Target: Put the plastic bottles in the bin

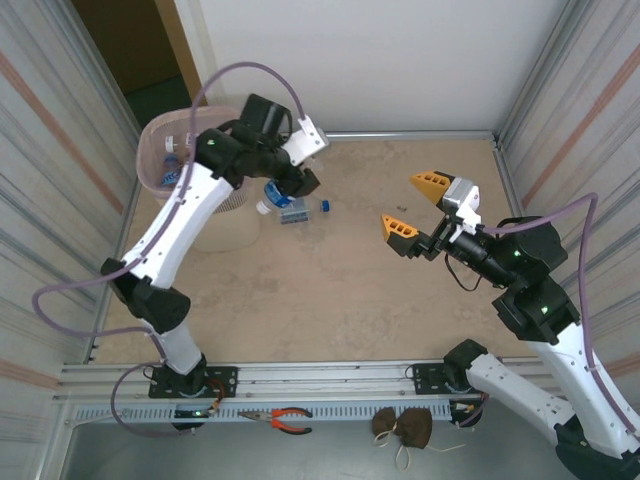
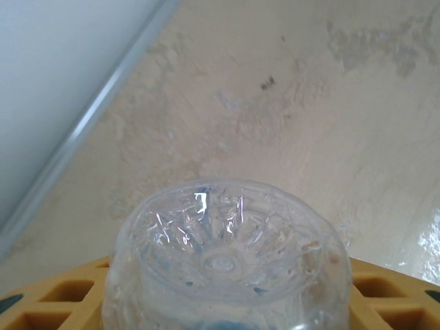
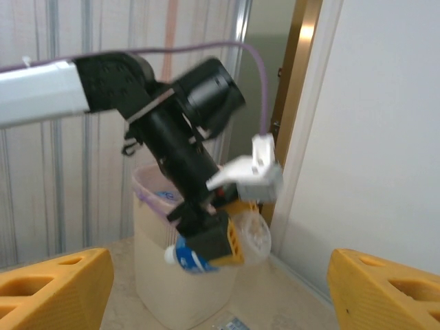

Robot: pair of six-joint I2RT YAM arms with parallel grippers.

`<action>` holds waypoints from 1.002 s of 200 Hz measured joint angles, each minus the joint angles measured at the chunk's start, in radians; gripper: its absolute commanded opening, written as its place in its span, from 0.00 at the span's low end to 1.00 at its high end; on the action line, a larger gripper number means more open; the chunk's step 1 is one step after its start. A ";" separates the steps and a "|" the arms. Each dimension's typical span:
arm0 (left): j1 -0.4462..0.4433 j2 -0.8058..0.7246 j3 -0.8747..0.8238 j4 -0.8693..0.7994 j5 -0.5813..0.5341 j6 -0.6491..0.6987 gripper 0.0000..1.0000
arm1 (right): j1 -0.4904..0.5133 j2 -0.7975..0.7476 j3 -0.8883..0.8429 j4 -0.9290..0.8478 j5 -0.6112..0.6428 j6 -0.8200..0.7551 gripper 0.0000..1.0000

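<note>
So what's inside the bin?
Inside the bin, at least one bottle with a blue label shows. The left arm covers part of the opening, so the rest is hidden.

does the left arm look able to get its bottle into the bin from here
Probably yes: its jaws hold the bottle right beside the bin, a little below the rim, with nothing between them.
</note>
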 measured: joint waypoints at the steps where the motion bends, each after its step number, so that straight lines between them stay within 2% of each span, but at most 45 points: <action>1: 0.002 -0.002 0.003 -0.001 0.002 0.000 0.57 | 0.000 0.000 0.000 0.000 0.000 0.000 0.80; 35: 0.127 -0.077 0.088 -0.023 0.073 -0.003 0.55 | 0.000 0.000 -0.003 0.005 0.000 0.003 0.80; 96: 0.504 -0.182 0.083 0.079 0.247 -0.136 0.51 | 0.000 0.002 -0.013 0.017 -0.005 0.008 0.80; 127: 0.651 -0.179 0.021 0.143 0.309 -0.210 0.50 | 0.000 0.006 -0.019 0.023 -0.009 0.016 0.80; 159: 0.747 -0.148 -0.082 0.214 0.351 -0.280 0.49 | 0.000 0.014 -0.019 0.035 -0.021 0.023 0.80; 200: 0.787 -0.080 -0.200 0.279 0.357 -0.328 0.49 | 0.000 0.017 -0.019 0.040 -0.023 0.024 0.80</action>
